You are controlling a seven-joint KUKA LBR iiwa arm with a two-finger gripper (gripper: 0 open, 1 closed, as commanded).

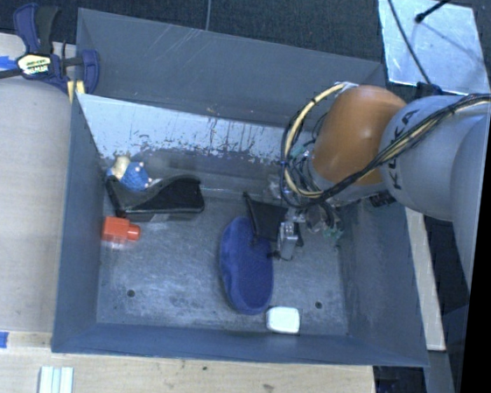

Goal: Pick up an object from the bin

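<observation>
Blue pad (pixel 244 270) lies mid-bin (pixel 80 243), long axis running far to near; gripper (pixel 286 238) hangs at its far right edge, pad just left and nearward; whether the gripper is spread or closed cannot be told.

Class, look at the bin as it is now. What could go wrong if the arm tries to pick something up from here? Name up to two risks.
1. The gripper sits over the far edge of the blue pouch, not its middle, so a grasp there may slip off.
2. The white block lies right by the pouch's near end. If the pouch drags, the block could be shoved.
</observation>
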